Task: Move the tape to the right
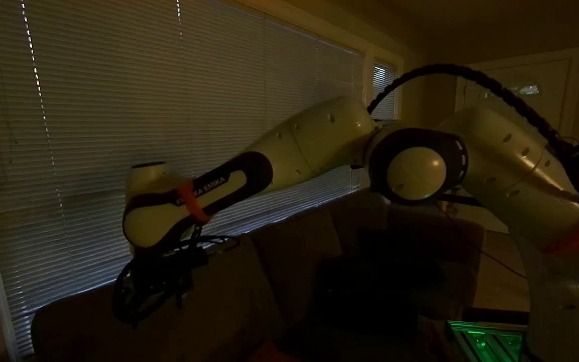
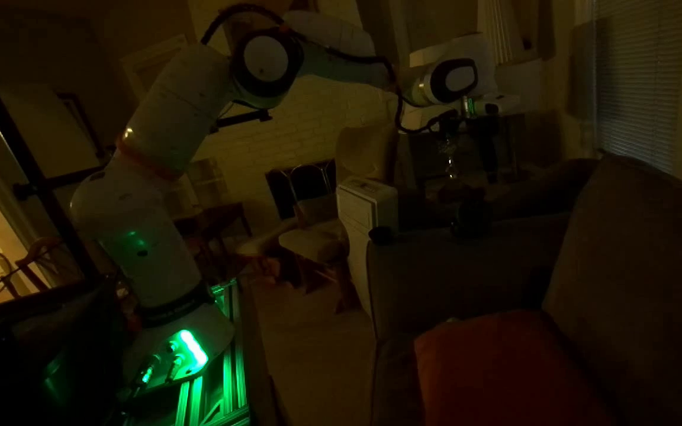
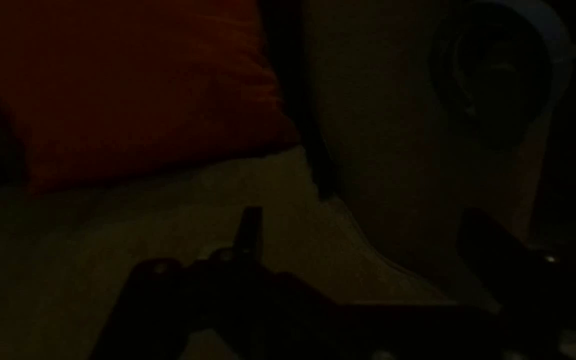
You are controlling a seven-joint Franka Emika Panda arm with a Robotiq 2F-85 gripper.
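The tape is a dark roll with a pale outer side, at the upper right of the wrist view. It lies on the sofa arm near the arm's outer edge. My gripper is open, its two dark fingers apart, with nothing seen between them; the tape is outside the fingers. In an exterior view the gripper hangs above the sofa arm. In an exterior view it is a dark shape in front of the sofa. Two dark things stand on the sofa arm; I cannot tell which is the tape.
An orange pillow lies on the sofa seat. The sofa arm and backrest bound the seat. A white appliance stands just beyond the arm. Window blinds are behind the sofa. The room is very dark.
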